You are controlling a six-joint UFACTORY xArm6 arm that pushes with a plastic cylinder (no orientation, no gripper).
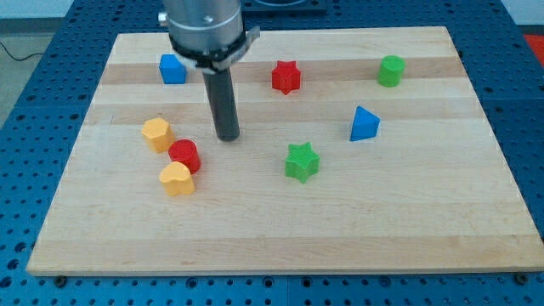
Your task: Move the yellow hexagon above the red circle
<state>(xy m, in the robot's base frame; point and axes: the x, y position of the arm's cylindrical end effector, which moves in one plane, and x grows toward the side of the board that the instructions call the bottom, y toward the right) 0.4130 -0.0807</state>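
Camera view. A pale wooden tabletop (280,238) lies on a blue perforated base (25,102). The arm's grey housing (206,32) enters at the view's top, and from it a straight dark rod descends to the board; my tip (228,137) rests on the wood left of centre. This tool is a plain rod with no jaws, so it neither opens nor closes and holds nothing.

The yellow hexagon (156,133) sits toward the view's left, to the left of my tip and apart from it. Just below and to its right stands the red circle (184,155), touching or nearly touching the hexagon; which of the two cannot be told. A yellow heart-like block (177,178) lies directly below the red circle, in contact with it. My tip stands above and to the right of the red circle, near it but clear of it.

Remaining blocks are well apart from this cluster: a blue cube (172,69) at upper left, a red star (286,76) at upper centre, a green cylinder-like block (391,70) at upper right, a blue triangular block (364,124) at right of centre, and a green star (301,161) near the middle.
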